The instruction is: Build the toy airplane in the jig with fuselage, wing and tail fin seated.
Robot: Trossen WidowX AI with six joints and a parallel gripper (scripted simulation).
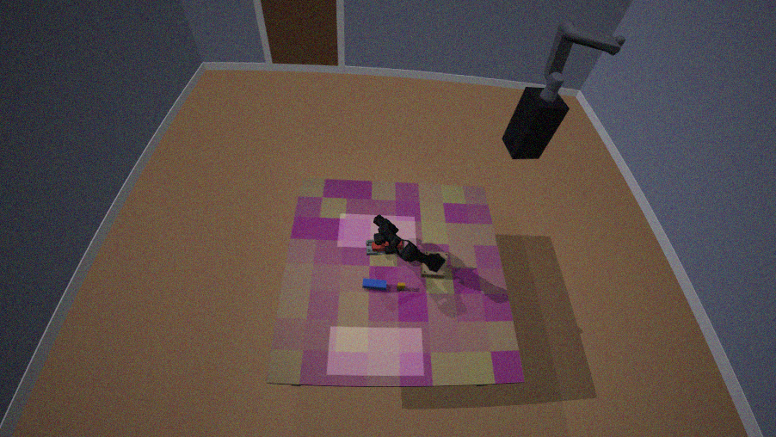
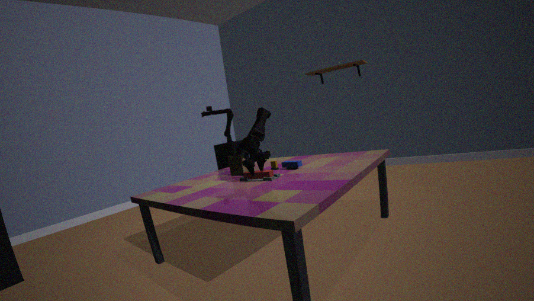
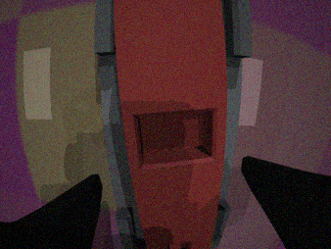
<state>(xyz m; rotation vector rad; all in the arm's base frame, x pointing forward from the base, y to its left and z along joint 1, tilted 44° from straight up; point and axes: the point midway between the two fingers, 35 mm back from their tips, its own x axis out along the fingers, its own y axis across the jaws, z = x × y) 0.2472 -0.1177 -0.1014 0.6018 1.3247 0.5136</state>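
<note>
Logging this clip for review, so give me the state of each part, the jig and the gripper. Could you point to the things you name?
Gripper [image 2: 257, 172] [image 3: 173, 174]: open, around the fuselage
Fuselage [image 1: 378, 245] [image 2: 258, 174] [image 3: 168, 64]: in the jig, socket empty
Jig [image 1: 370, 251] [image 2: 276, 175] [image 3: 109, 108]: holding the fuselage
Blue part [image 1: 374, 284] [image 2: 291, 164]: off the fuselage
Yellow part [image 1: 401, 286] [image 2: 274, 165]: off the fuselage

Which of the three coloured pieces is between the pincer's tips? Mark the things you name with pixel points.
The long red piece [image 1: 378, 246] [image 2: 258, 174] [image 3: 171, 64]; the blue and yellow ones lie off to the side.

No lettering, label, brand name, number or sign can be read anywhere in the three views; they are dim and grainy, and any small marking would be too faint or too tiny to make out.
</note>
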